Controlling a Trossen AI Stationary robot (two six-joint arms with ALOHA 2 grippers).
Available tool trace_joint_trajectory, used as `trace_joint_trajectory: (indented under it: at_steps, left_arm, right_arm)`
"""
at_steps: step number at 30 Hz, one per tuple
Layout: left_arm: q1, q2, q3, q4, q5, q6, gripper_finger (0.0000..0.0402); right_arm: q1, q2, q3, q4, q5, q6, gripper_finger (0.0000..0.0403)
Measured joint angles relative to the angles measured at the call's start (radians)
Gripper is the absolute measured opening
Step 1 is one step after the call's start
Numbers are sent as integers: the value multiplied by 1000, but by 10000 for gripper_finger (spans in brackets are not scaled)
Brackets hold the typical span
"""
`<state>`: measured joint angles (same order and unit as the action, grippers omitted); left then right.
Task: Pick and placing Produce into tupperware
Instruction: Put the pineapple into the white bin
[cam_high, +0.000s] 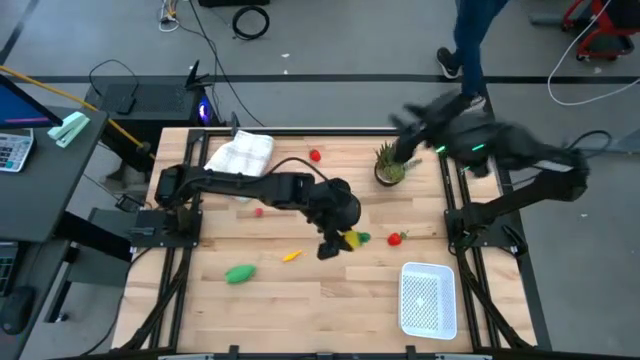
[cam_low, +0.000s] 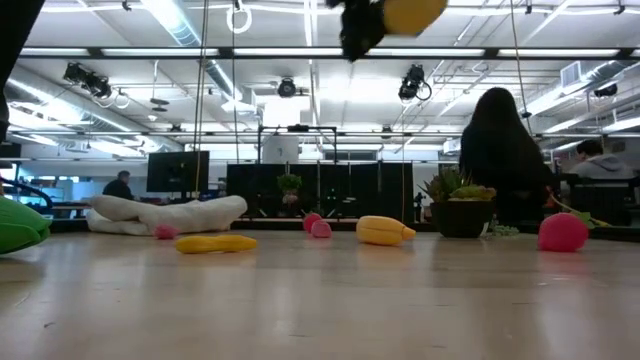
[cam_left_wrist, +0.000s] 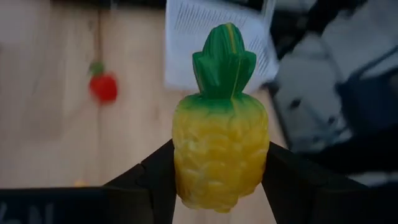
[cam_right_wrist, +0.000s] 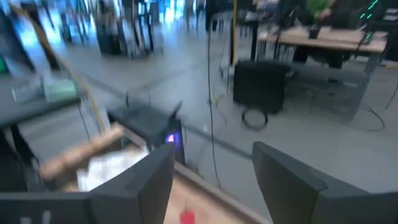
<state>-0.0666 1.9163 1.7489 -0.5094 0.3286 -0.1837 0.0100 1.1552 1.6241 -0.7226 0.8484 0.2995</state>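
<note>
High view shows most of the toy pineapple (cam_high: 350, 240) sticking out from the left gripper (cam_high: 338, 243), which hangs mid-table; the left wrist view shows the jaws clamped on its yellow sides, green crown pointing away. The tupperware (cam_high: 428, 298) sits toward four o'clock, well apart. A red strawberry (cam_high: 396, 238) lies just at three o'clock. The blurred right gripper (cam_high: 405, 115) hovers beside the potted plant (cam_high: 389, 164), fingers apart, holding nothing.

One camera looks straight down on the table (cam_high: 300, 290); another looks level across it; two ride the wrists.
</note>
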Motion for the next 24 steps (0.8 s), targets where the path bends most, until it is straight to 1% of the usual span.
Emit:
trace_joint_trajectory:
  at_steps: [4,8,9,11,15,17,19,20,22,24]
  left_arm:
    - [-26,1,0,188,-2,-55,202]
    - [-48,28,4,409,-2,-58,194]
    - [-53,35,0,431,-3,-59,194]
    - [-62,83,5,572,-13,-68,198]
    - [-72,185,19,689,-18,-141,203]
    - [-73,247,59,694,-24,-146,201]
    - [-76,324,134,722,-30,-129,197]
    - [-78,353,171,711,-30,-122,196]
    - [-82,435,285,729,-31,-112,196]
    - [-87,506,389,712,-29,-101,200]
  right_arm:
    - [-31,-60,63,-3,1,-21,224]
    - [-54,-103,64,-22,-1,-9,224]
    - [-57,-106,63,-38,-1,2,224]
    - [-61,-106,62,-73,-3,36,224]
    - [-61,-82,62,-144,-11,65,224]
    - [-61,-59,61,-165,-13,64,224]
    - [-61,-42,60,-184,-16,63,224]
    - [-60,-33,60,-185,-16,61,224]
    - [-61,-18,61,-194,-10,45,224]
    - [-61,3,61,-204,-9,36,224]
